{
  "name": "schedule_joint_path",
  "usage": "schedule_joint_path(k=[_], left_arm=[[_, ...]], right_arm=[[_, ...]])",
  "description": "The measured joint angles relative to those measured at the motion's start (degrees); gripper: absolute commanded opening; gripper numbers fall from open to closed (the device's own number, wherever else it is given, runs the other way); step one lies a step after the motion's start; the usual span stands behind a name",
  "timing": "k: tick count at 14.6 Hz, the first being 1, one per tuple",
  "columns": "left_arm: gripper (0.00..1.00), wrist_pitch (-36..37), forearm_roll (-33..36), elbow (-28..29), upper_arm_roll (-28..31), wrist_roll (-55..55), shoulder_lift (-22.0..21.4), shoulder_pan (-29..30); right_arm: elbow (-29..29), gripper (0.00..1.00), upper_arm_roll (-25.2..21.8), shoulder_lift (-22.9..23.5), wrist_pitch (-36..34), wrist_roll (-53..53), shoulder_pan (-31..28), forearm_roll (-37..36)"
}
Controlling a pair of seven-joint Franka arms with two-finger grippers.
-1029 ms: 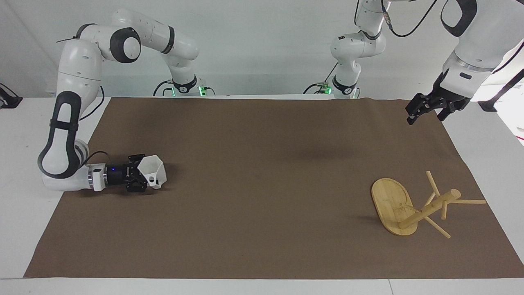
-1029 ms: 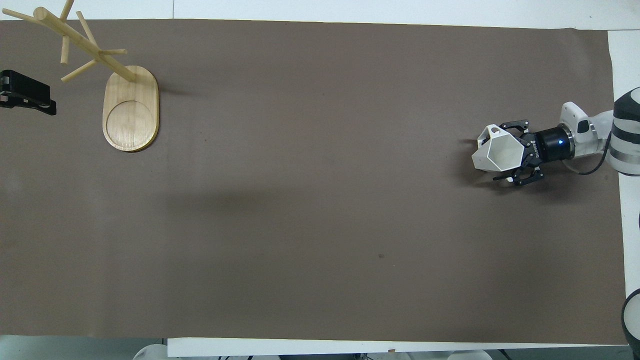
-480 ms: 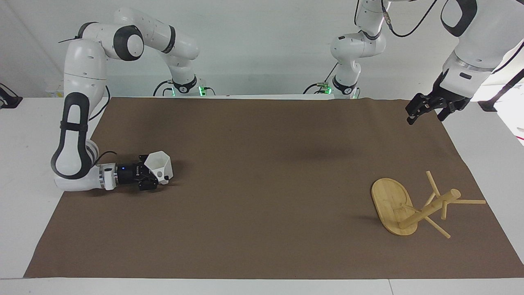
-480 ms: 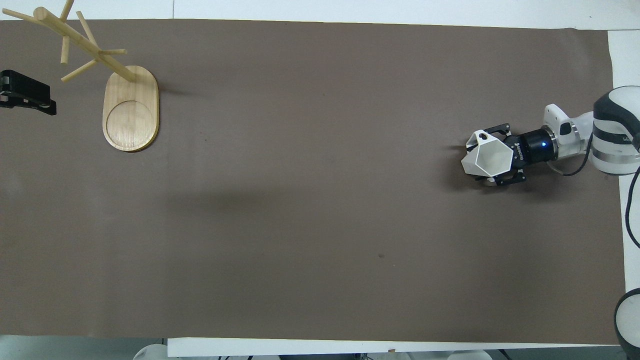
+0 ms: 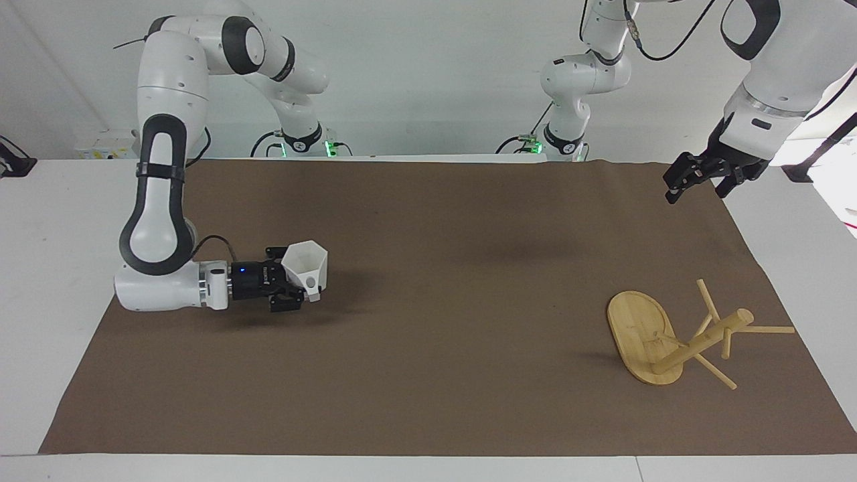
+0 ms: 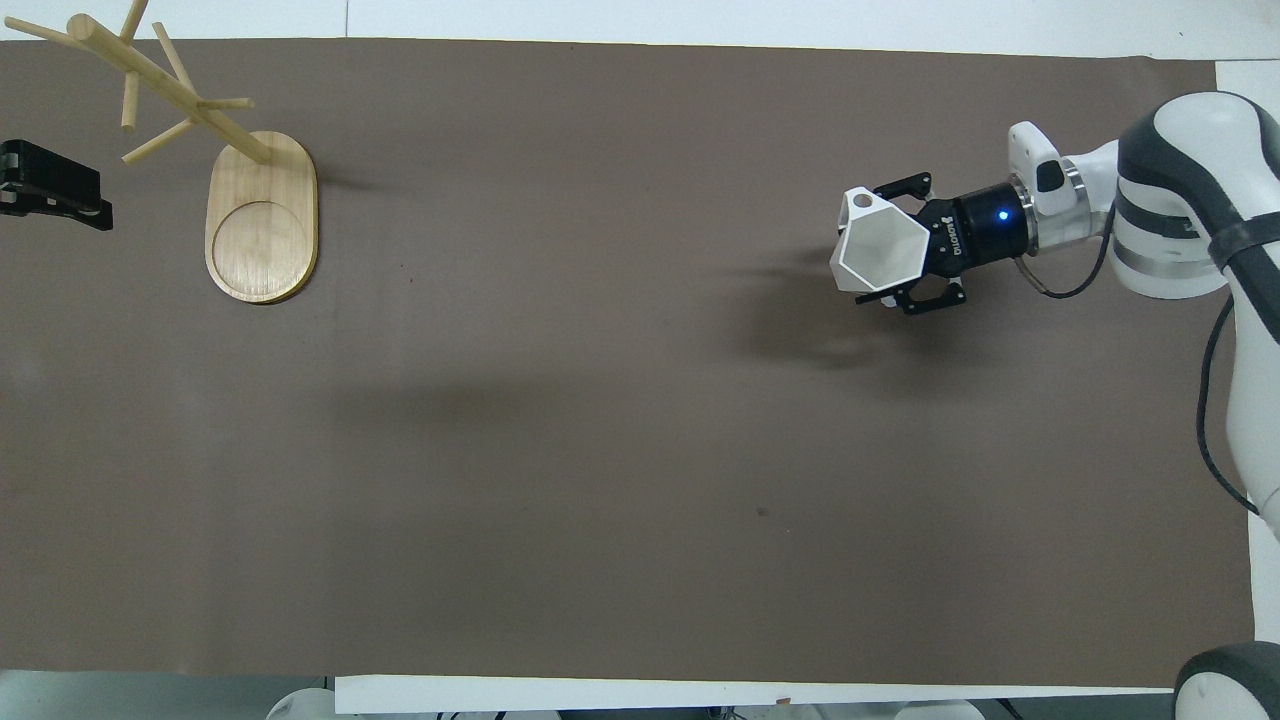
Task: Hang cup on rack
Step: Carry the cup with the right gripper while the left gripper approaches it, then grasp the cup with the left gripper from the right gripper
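Observation:
The white faceted cup (image 5: pixel 305 264) (image 6: pixel 880 250) is held in my right gripper (image 5: pixel 294 280) (image 6: pixel 905 245), which is shut on it. The cup hangs a little above the brown mat at the right arm's end, mouth up, with its small handle pointing away from the robots. The bamboo rack (image 5: pixel 639 328) (image 6: pixel 260 230) stands on its oval base at the left arm's end of the mat, and its pegs are bare. My left gripper (image 5: pixel 696 181) (image 6: pixel 55 190) hangs open and empty in the air over the mat's edge beside the rack.
The brown mat (image 5: pixel 428 375) covers most of the white table. Nothing stands on the mat between the cup and the rack.
My right gripper has lifted the cup off the mat and carried it toward the middle of the table and a little farther from the robots. The left arm and the rack have not moved.

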State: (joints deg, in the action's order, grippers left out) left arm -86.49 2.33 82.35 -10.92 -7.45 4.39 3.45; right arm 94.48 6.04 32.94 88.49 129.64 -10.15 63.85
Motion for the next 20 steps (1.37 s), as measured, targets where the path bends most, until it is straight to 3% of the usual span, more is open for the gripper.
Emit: schedule_joint_path(k=[4, 7, 10, 13, 17, 20], left_arm=[[1.00, 0.4, -0.9, 0.3, -0.7, -4.4, -0.1, -2.2], [1.00, -3.6, -1.1, 1.9, -1.3, -25.9, -0.9, -11.3], [0.99, -6.5, -1.1, 6.2, -1.7, -39.1, -2.7, -19.1], [0.99, -8.1, -1.1, 8.8, -1.7, -48.5, -2.9, -23.5], [0.98, -15.9, -1.1, 14.0, -1.7, -56.5, -1.5, -26.6], [0.95, -19.6, -1.1, 14.4, -1.6, -57.2, 0.8, -27.2]], right_arm=[[1.1, 0.17, 0.1, 0.2, 9.9, -3.4, 10.4, 12.1], [1.2, 0.17, 0.1, 0.2, 19.6, -4.5, 19.3, 19.5], [1.1, 0.18, 0.1, 0.0, 28.1, -6.3, 26.2, 23.0], [1.0, 0.18, 0.1, -0.6, 34.4, -6.8, 28.9, 24.8], [0.9, 0.19, 0.1, -1.4, 34.6, -6.8, 29.5, 25.7], [0.9, 0.19, 0.1, -1.7, 34.6, -6.8, 29.5, 25.8]])
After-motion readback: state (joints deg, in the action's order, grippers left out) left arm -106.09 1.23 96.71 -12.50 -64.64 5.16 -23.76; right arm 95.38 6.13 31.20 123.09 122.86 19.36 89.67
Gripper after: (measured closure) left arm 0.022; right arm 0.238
